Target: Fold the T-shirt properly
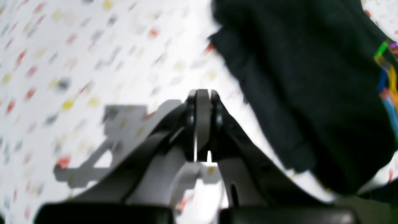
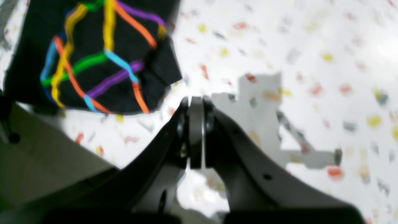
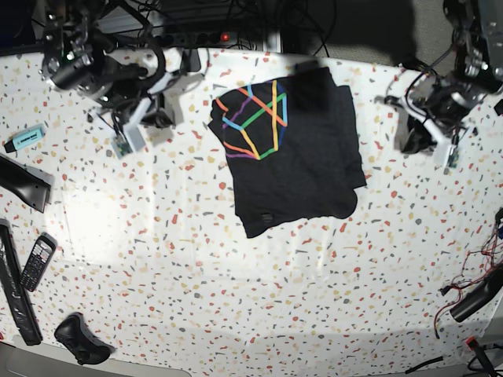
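Here the T-shirt (image 3: 295, 157) lies mid-bench (image 3: 157, 275), long axis front-to-back, between both arms; left fingers (image 1: 202, 102) and right fingers (image 2: 196, 107) clenched, empty, roughly equidistant.

One black T-shirt (image 3: 295, 157), two grippers, left (image 1: 202, 93) and right (image 2: 196, 101), one mobile phone (image 3: 36, 261), one blue marker (image 3: 25, 138), one speckled table (image 3: 196, 267)
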### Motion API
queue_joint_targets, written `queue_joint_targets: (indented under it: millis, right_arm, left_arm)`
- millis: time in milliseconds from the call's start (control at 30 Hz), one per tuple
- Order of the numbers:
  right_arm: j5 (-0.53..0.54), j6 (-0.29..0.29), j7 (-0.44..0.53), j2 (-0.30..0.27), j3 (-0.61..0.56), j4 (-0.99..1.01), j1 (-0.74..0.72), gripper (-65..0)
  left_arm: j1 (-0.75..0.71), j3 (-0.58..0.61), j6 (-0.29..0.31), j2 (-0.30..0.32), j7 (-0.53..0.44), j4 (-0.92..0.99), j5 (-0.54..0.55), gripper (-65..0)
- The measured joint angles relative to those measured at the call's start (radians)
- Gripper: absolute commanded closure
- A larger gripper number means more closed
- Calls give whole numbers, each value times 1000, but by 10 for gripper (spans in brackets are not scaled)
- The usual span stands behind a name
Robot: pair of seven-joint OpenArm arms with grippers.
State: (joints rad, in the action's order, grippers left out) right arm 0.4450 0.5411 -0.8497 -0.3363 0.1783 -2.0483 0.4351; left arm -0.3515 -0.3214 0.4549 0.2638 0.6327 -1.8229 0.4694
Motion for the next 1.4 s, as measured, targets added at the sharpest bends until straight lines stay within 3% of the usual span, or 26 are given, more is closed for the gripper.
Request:
queue_joint_targets:
  millis: [267, 433, 700, 867, 1067, 1233, 1400]
  right_arm:
    - [104, 1, -79, 93, 222, -124, 190, 0]
    - [104, 24, -125, 169, 309, -163, 305, 0]
    - [105, 43, -166, 260, 338, -167, 467, 0]
    - [96, 46, -206, 297, 338, -158, 519, 0]
    - [-4, 47, -145, 309, 336, 5, 516, 0]
    - [-27, 49, -93, 277, 335, 227, 467, 0]
    - [-25, 18, -74, 184, 332, 513, 336, 0]
  left_arm:
    - [-208, -185, 1, 0, 67, -67, 111, 0]
    - [-344, -284, 53, 0, 72, -67, 125, 0]
    - [-516, -319, 58, 1, 72, -68, 126, 0]
    - [-539, -314, 128, 9, 60, -5, 128, 0]
    - [-505, -163, 121, 110, -34, 314, 122, 0]
    - [-381, -57, 122, 92, -66, 570, 127, 0]
    - [-259, -25, 121, 68, -176, 795, 5, 0]
